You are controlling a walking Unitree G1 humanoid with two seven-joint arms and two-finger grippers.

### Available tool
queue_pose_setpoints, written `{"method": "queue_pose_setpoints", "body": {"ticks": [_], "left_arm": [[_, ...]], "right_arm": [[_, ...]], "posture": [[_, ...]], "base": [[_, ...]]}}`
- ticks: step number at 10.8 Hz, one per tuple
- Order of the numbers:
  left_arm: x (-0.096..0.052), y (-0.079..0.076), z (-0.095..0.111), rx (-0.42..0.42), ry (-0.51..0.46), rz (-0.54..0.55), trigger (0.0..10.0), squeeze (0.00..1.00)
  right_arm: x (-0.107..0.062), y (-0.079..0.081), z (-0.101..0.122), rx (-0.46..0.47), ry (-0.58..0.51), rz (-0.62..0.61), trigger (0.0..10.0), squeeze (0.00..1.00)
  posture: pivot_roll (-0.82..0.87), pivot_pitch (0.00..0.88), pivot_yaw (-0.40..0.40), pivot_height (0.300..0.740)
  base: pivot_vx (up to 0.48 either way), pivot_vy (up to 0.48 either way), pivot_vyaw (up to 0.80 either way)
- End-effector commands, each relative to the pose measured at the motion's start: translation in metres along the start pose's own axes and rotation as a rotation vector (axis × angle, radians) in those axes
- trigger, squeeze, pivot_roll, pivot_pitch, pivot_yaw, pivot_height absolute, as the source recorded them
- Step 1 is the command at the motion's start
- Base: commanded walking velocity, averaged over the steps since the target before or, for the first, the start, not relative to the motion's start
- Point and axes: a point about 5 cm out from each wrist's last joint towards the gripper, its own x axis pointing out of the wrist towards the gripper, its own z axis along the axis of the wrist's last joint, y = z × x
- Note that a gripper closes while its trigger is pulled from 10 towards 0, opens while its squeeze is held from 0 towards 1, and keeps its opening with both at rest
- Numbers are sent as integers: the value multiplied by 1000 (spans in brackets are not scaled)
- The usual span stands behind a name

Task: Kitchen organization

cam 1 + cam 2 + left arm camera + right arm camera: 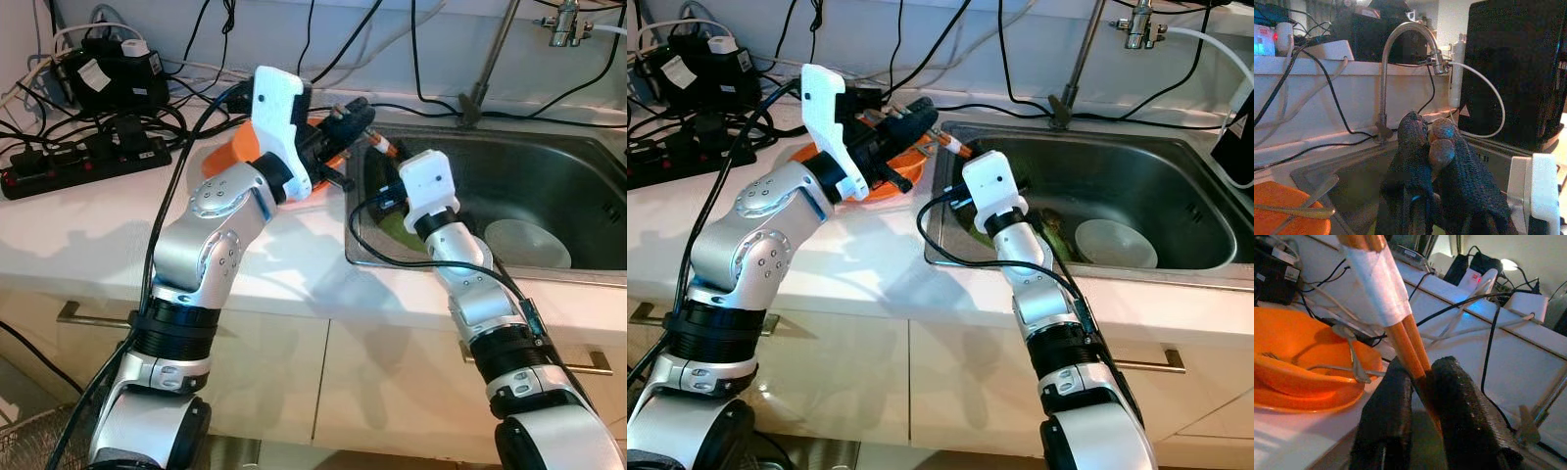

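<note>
Black fingers [1386,431] of the right gripper [1420,382] pinch a pair of taped orange chopsticks [1396,323] at the sink's [1176,176] left edge. The left gripper [1425,139] holds the other end of the chopsticks above the orange bowl [906,176] on the counter [862,255] beside the sink. A white bowl [1117,243] lies in the basin.

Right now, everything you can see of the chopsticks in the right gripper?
The chopsticks are a pair of slim orange-brown sticks, wood by the look of them, bound together by a band of white tape partway up. The right gripper is shut on their lower part, both black fingers pressing them. They are tilted, with the taped end rising out of the wrist picture. They sit at the sink's far-left corner, beside the orange bowl on the counter. Their tips are hidden between the fingers.
</note>
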Motion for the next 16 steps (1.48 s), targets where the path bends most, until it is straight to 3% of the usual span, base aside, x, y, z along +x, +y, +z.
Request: {"method": "queue_pose_setpoints", "body": {"ticks": [1, 2, 3, 8, 10, 11, 13, 15, 16], "left_arm": [[2, -6, 1, 25, 6, -33, 10000, 0], [3, -4, 0, 11, 7, -16, 10000, 231], [3, -2, -1, -1, 13, -11, 10000, 1000], [0, 3, 2, -1, 7, 14, 10000, 1000], [-8, 6, -15, 22, 88, 35, 10000, 1000], [-12, 7, -24, 39, 128, 44, 10000, 0], [-18, 7, -36, 48, 191, 50, 10000, 0], [-24, 7, -45, 69, 251, 58, 10000, 0], [-25, 6, -46, 75, 260, 57, 10000, 0]], "right_arm": [[4, -2, 5, -3, -18, -9, 0, 0], [4, -2, 5, -2, -18, -9, 0, 0], [4, -2, 5, -2, -19, -10, 0, 0], [6, -6, 3, -5, -9, -28, 0, 0], [11, -28, -2, 41, 62, -105, 0, 0], [15, -40, -4, 56, 109, -134, 0, 0], [21, -61, -13, 131, 246, -202, 10000, 0], [20, -69, -30, 287, 421, -238, 10000, 0], [18, -64, -39, 370, 488, -225, 10000, 0]], "posture": [[203, 0, -11, 740], [203, 0, -10, 740], [204, 0, -9, 740], [208, 0, -13, 740], [205, 0, -14, 740], [202, 0, -15, 740], [204, 0, -20, 740], [217, 0, -33, 740], [216, 0, -34, 740]], "base": [[0, 0, 0], [0, 0, 0], [0, 0, 0], [0, 0, 0], [0, 0, 0], [0, 0, 0], [0, 0, 0], [0, 0, 0], [0, 0, 0]]}}
